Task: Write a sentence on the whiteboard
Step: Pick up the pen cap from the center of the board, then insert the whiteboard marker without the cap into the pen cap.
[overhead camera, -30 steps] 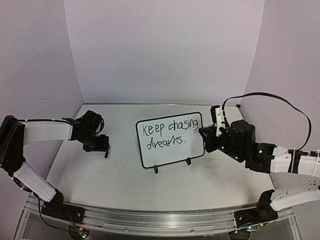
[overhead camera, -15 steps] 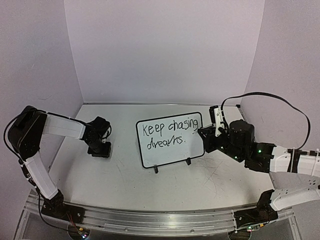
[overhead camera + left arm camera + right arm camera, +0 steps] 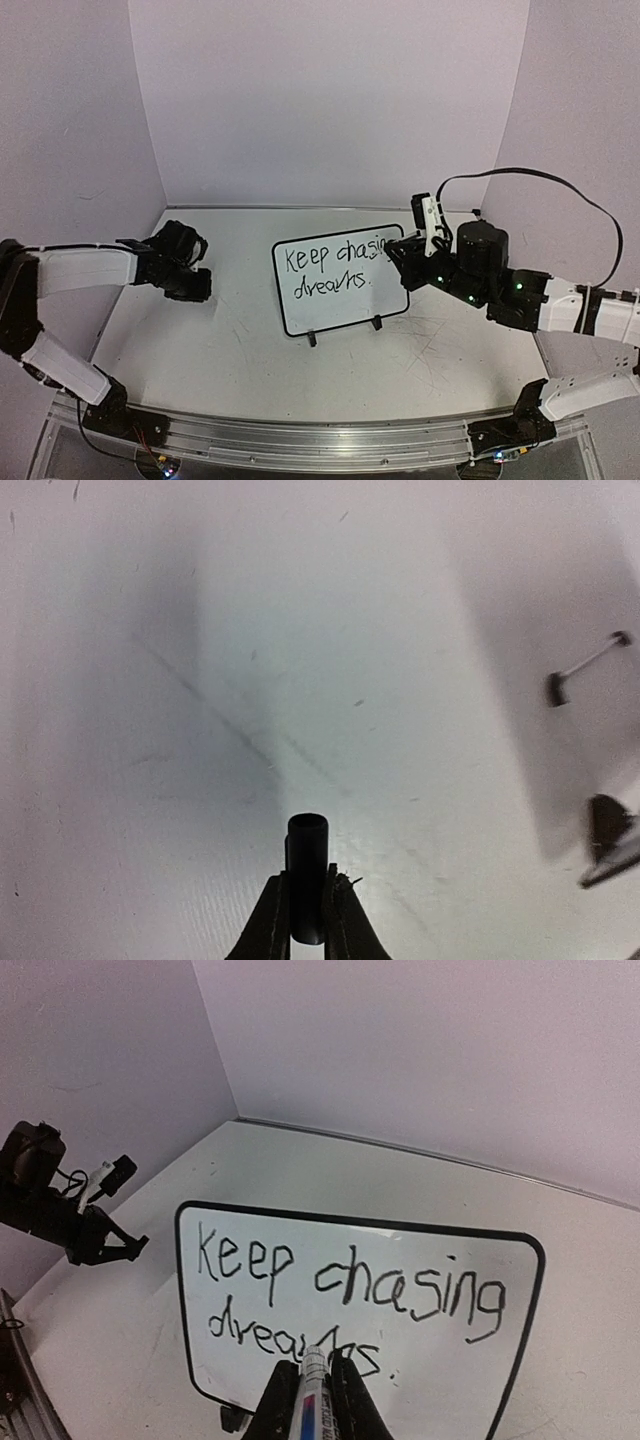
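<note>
The whiteboard stands on its two feet mid-table, bearing the sentence "Keep chasing dreams." in black. My right gripper is shut on a white marker and hovers over the board's right end, hiding the last letters of "chasing". In the right wrist view the marker sits between the fingers with its bare tip in front of "dreams" on the whiteboard; the sentence reads whole but for the middle of that word. To the left of the board my left gripper is shut on a black marker cap.
Purple walls close the table at the back and both sides. In the left wrist view, the board's black feet show at the right edge above the scuffed white tabletop. My left arm shows in the right wrist view.
The left gripper came down on the small black cap lying on the table, shut on it and lifted it. The right gripper rose and shifted left over the board's right end.
</note>
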